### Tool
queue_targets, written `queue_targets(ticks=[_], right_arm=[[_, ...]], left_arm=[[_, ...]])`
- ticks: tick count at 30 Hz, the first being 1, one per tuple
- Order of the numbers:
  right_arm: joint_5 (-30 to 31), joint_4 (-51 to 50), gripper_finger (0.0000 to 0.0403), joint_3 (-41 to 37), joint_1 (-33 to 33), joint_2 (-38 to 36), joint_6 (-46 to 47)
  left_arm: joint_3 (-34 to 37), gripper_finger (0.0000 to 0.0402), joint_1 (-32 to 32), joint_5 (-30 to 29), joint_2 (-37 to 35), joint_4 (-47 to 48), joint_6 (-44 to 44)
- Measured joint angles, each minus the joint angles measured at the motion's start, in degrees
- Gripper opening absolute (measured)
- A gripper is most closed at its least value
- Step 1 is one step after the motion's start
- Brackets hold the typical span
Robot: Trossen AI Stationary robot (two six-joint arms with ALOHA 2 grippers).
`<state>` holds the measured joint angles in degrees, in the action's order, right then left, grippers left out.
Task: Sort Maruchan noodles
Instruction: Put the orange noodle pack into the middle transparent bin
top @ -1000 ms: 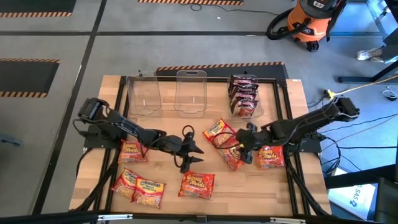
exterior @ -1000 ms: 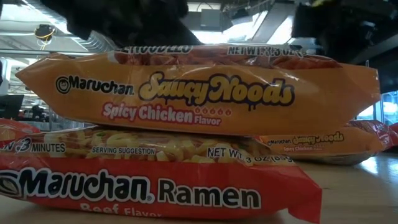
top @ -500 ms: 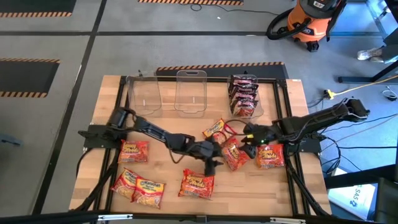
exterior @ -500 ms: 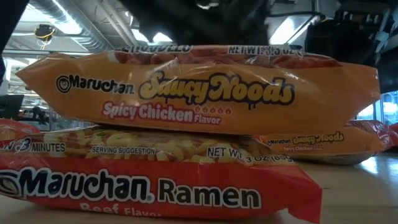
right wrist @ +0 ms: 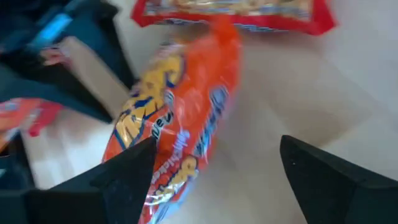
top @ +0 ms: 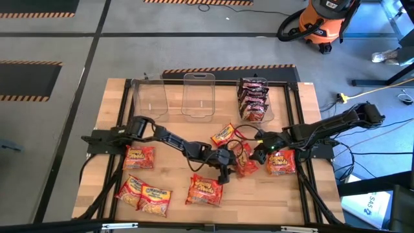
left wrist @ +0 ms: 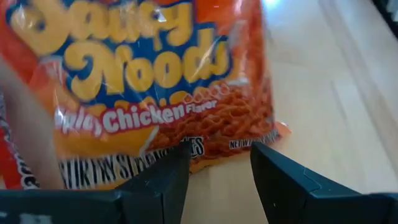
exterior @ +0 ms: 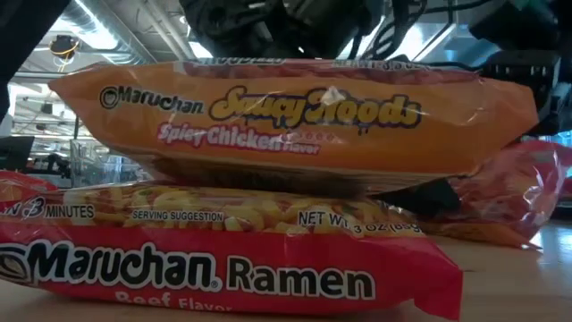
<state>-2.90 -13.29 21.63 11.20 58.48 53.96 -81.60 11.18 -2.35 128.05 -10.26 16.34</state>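
Left gripper (top: 224,169) stretched to mid-worktop — jaws parted, straddling edge of orange flat plastic Saucy Noods packet (left wrist: 155,87) (lying by red Maruchan Ramen packet (exterior: 223,255)). Right gripper (top: 257,152) close beside, jaws spread wide, nothing grasped. Wooden worktop (top: 168,184) beneath.

Both arms are dark, near-black, built of slim jointed segments with rounded joint housings. The left arm (top: 162,137) and the right arm (top: 323,128) each rise from a dark base plate. Thin black cables loop beside the right arm's wrist. In the wrist views the fingers (left wrist: 283,180) are matte black, angular and wedge-shaped, with flat faces.
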Motion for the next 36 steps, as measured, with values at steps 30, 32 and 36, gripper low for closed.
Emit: queue_targets(ticks=[30,32,36], right_arm=[[-5.64,27.23,0.0261,-3.74,0.57,14.58,13.13],[-5.55,27.12,0.0228,-3.74,0.57,14.49,12.67],[-5.26,27.20,0.0162,-3.74,0.55,14.38,10.33]], left_arm=[[0.07,0.0165,-0.76,0.02,0.22,-1.04,-0.24],[0.07,0.0165,-0.74,0.04,0.22,-0.97,-0.23],[0.07,0.0165,-0.67,0.57,0.05,-0.92,-0.27]])
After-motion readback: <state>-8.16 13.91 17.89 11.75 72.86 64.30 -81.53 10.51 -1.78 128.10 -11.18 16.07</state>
